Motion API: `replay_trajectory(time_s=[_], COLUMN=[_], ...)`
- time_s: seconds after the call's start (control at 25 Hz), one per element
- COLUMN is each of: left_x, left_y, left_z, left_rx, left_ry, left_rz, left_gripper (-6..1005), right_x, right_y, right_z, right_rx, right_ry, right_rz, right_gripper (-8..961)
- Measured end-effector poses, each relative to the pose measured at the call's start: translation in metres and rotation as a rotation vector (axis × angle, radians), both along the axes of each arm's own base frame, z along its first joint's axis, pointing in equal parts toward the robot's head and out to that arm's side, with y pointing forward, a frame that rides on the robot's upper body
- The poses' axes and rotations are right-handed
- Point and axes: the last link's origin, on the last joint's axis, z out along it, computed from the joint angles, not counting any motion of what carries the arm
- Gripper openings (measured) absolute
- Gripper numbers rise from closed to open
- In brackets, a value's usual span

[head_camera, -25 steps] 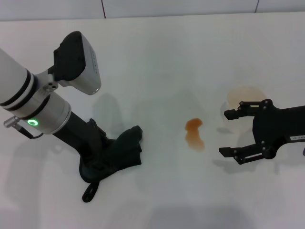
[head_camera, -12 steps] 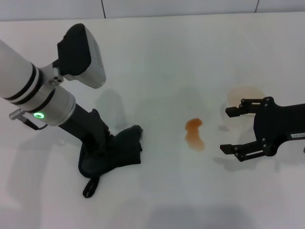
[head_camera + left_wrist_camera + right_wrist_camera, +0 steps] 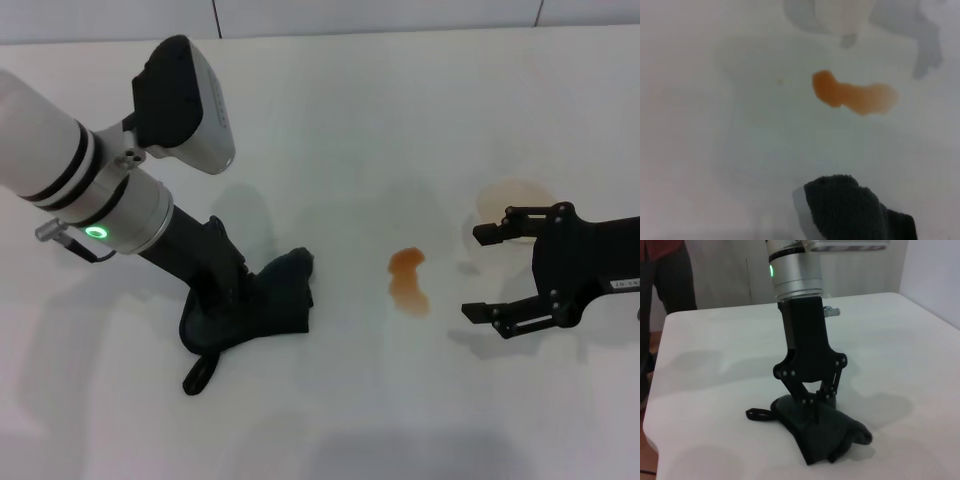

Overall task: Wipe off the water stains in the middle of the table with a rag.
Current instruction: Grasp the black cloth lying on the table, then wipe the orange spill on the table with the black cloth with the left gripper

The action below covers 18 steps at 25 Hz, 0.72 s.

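Note:
The dark grey rag (image 3: 270, 308) lies bunched on the white table (image 3: 330, 120), its loop tag trailing toward the front. My left gripper (image 3: 228, 305) stands on it, fingers closed into the cloth; the right wrist view shows the same gripper (image 3: 812, 402) pinching the rag (image 3: 827, 437). The water stains (image 3: 408, 281), an orange-brown two-lobed blotch, lie a short way to the right of the rag, untouched. In the left wrist view a corner of the rag (image 3: 847, 207) shows, with the water stains (image 3: 854, 96) beyond it. My right gripper (image 3: 481, 275) rests open to the right of the blotch.
A cream-tinted white cup (image 3: 510, 203) stands just behind my right gripper's upper finger. The table's back edge meets a tiled wall at the top of the head view. In the right wrist view a person (image 3: 665, 285) stands past the table's far corner.
My left gripper has slid to the right with the rag, closing part of the gap to the water stains. The right gripper has stayed where it was.

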Motion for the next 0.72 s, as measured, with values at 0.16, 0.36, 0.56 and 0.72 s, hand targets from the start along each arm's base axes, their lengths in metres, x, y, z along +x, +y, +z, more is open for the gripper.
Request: replay_trajectory(time_s=[0.16, 0.36, 0.56, 0.72], left_x=[0.001, 0.01, 0.019, 0.024], left_y=[0.002, 0.019, 0.031, 0.039], left_z=[0.001, 0.003, -0.002, -0.008], left_rx=[0.009, 0.095, 0.145, 0.174], left_ry=[0.001, -0.014, -0.034, -0.044], left_rz=[-0.011, -0.054, -0.089, -0.1], left_gripper=[91, 89, 88, 88], right_x=[0.0, 0.001, -0.001, -0.003], right_y=[0.0, 0.0, 0.0, -0.001], right_z=[0.0, 0.0, -0.001, -0.001], right_rx=[-0.001, 0.001, -0.005, -0.007], right_ry=[0.0, 0.0, 0.004, 0.011], right_rz=[0.0, -0.003, 0.001, 0.005], right_gripper=[872, 872, 873, 873])
